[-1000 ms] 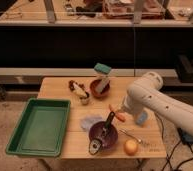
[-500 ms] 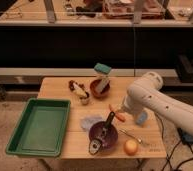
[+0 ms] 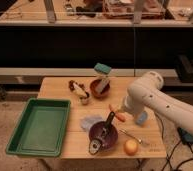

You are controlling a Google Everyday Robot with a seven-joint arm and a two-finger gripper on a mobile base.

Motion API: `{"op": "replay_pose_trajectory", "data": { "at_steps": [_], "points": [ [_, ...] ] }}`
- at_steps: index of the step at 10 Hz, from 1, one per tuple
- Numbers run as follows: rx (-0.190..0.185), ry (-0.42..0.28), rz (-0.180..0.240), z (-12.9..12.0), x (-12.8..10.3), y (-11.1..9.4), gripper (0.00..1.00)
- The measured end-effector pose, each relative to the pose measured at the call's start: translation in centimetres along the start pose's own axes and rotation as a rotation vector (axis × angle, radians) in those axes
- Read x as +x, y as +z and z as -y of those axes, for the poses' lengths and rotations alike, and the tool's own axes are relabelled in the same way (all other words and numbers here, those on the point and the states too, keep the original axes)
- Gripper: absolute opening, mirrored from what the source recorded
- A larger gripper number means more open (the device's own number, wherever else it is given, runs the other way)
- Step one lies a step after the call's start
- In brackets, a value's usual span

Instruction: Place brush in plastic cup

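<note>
The brush [image 3: 101, 135] lies slanted across the purple bowl [image 3: 112, 134]. Its rounded whitish head [image 3: 94, 147] hangs over the bowl's front-left rim, and its dark handle points up and to the right. The light blue plastic cup [image 3: 141, 118] stands right of the bowl, partly hidden behind my white arm [image 3: 150, 97]. My gripper [image 3: 115, 112] is at the arm's lower left end. It is high over the table, to the right of the brush handle, next to the orange carrot [image 3: 119, 115].
A green tray [image 3: 37, 125] sits at the table's left. A reddish-brown bowl [image 3: 99, 88] with a teal block [image 3: 102, 69] stands at the back, beside a small brown-and-white toy [image 3: 79, 90]. A thin silver utensil [image 3: 132, 136], an orange fruit [image 3: 131, 146] and a bluish cloth [image 3: 90, 121] lie near the purple bowl.
</note>
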Motion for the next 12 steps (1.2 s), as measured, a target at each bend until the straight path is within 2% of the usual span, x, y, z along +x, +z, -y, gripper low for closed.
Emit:
{"op": "replay_pose_trajectory", "data": {
  "at_steps": [3, 5, 6, 8, 10, 12],
  "points": [
    [-0.010, -0.091, 0.032, 2.9, -2.9, -0.3, 0.61],
    [-0.044, -0.136, 0.054, 4.1, -5.9, 0.1, 0.61],
    [-0.060, -0.151, 0.057, 4.7, -6.6, 0.9, 0.61],
    [-0.089, -0.159, 0.095, 4.9, -7.6, 3.9, 0.61],
    [-0.089, -0.155, 0.126, 6.5, -8.7, 6.0, 0.61],
    [-0.084, -0.142, 0.147, 8.3, -9.4, 7.3, 0.61]
  ]
}}
